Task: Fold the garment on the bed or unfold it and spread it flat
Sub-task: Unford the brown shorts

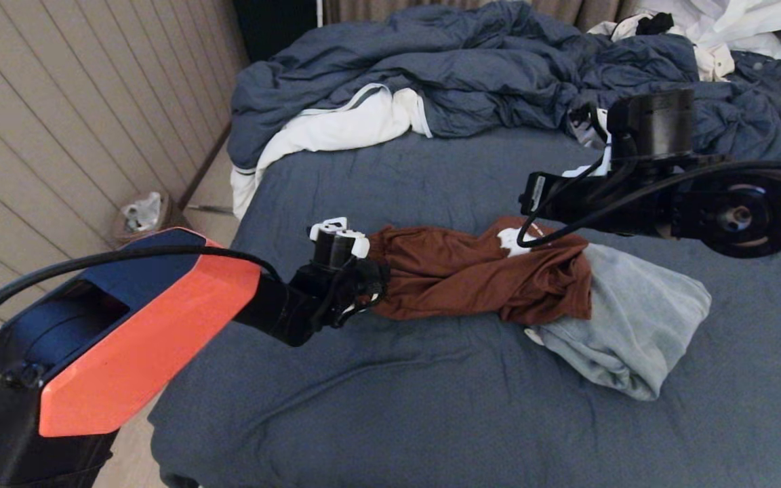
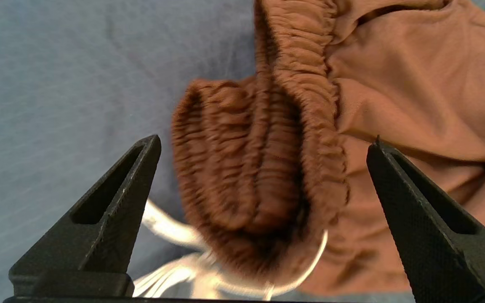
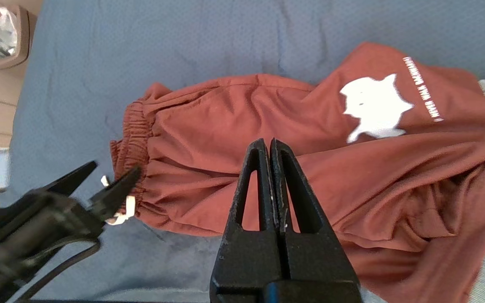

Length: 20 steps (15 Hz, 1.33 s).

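The garment [image 1: 472, 271], rust-brown with an elastic waistband [image 2: 259, 168], a white drawstring [image 2: 171, 227] and a white print [image 3: 373, 107], lies bunched across the middle of the bed [image 1: 390, 379]. My left gripper [image 1: 373, 281] is at its waistband end. In the left wrist view this left gripper [image 2: 265, 141] is open, and the gathered waistband sits between the spread fingers without being pinched. My right gripper [image 3: 270, 141] is shut with nothing in it and hovers over the garment's middle; in the head view the right gripper [image 1: 533, 200] is above the printed part.
A pale grey-blue garment [image 1: 634, 332] lies under the brown one's right end. The rumpled blue duvet [image 1: 472, 74] with white lining fills the back of the bed, with white clothes [image 1: 736, 27] at the far right. A bin [image 1: 141, 213] stands on the floor to the left.
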Available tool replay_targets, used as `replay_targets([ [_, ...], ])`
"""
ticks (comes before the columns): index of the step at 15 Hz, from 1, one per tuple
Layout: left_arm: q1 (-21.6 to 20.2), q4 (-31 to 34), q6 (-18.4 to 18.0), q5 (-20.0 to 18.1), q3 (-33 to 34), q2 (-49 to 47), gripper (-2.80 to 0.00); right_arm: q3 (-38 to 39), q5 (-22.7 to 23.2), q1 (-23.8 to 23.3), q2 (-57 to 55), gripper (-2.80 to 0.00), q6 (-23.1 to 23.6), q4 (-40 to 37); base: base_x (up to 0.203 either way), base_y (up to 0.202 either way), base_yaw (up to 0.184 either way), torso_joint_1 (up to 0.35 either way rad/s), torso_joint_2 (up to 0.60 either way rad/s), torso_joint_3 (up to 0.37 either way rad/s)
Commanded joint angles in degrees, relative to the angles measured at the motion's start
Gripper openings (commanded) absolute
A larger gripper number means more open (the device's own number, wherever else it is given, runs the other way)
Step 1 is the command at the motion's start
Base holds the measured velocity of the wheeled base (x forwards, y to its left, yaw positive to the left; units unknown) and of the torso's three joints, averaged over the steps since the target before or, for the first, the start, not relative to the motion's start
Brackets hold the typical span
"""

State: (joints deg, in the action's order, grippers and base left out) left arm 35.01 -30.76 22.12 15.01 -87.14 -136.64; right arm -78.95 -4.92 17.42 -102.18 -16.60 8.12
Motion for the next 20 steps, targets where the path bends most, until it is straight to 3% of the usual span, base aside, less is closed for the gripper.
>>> replay_targets([
  [1, 0.9, 0.3, 0.1, 0.2, -3.7, -3.5, 0.00, -0.1, 0.0, -0.1, -0.6, -2.80, -0.1, 0.1, 0.000, 0.000, 0.000, 0.000, 0.00, 0.000],
  [3, 1.2, 0.8, 0.1, 0.6, -6.3, -5.1, 0.00, -0.2, 0.0, -0.2, -0.7, -2.80, -0.1, 0.1, 0.000, 0.000, 0.000, 0.000, 0.00, 0.000],
  [4, 1.4, 1.3, -0.1, 1.6, -6.7, -5.1, -2.80, -0.2, -0.1, -0.2, -1.1, -2.80, -0.1, 0.1, 0.000, 0.000, 0.000, 0.000, 0.00, 0.000],
  [11, 3.0, 0.6, -0.1, 2.0, -4.8, -2.4, -2.80, -0.8, -0.1, -0.3, -2.6, -2.80, -0.1, 0.2, 0.000, 0.000, 0.000, 0.000, 0.00, 0.000],
  [16, 6.6, -3.0, 0.1, 2.2, 6.1, 4.6, -2.80, -1.0, -0.1, -0.5, -2.1, -2.80, -0.1, 0.2, 0.000, 0.000, 0.000, 0.000, 0.00, 0.000],
  [20, 6.8, -4.1, 0.1, 2.2, 12.8, 13.1, -2.80, -1.3, -0.1, -0.6, -1.6, -2.80, -0.1, 0.2, 0.000, 0.000, 0.000, 0.000, 0.00, 0.000],
])
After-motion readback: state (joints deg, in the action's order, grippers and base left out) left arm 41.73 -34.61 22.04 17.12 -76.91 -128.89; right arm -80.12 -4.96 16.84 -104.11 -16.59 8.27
